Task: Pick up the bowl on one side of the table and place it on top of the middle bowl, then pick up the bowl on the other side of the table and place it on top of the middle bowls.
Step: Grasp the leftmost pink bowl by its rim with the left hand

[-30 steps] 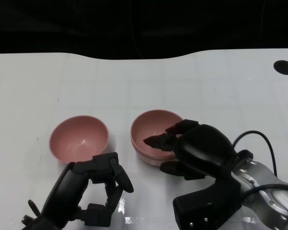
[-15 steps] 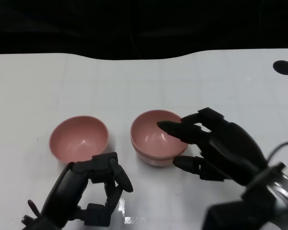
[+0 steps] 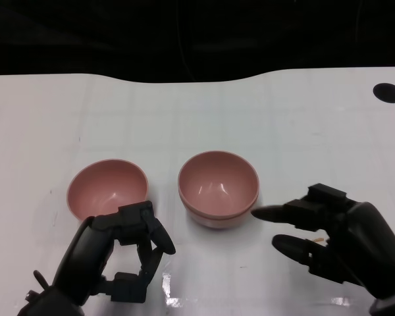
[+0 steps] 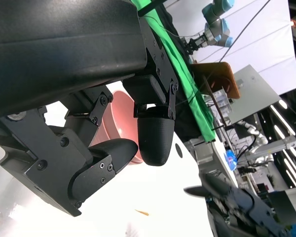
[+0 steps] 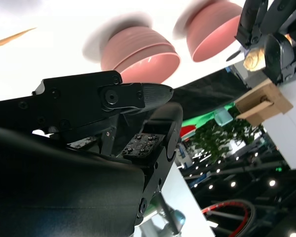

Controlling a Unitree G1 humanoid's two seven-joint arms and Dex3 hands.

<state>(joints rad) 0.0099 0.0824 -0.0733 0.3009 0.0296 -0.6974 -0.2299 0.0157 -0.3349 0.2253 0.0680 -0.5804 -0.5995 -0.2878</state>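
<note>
Two bowls nest in the stack [image 3: 218, 191] beside the empty, spread right hand [image 3: 339, 247]; the left hand [image 3: 118, 253], fingers closed and empty, must next grasp the side bowl [image 3: 108, 189] just beyond it.

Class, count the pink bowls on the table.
3: one single bowl by the left hand, two as a stacked pair mid-table, the lower one mostly hidden.

A white table [image 3: 184, 112] carries a pink bowl [image 3: 108, 189] at left and two stacked pink bowls [image 3: 218, 187] at centre
</note>
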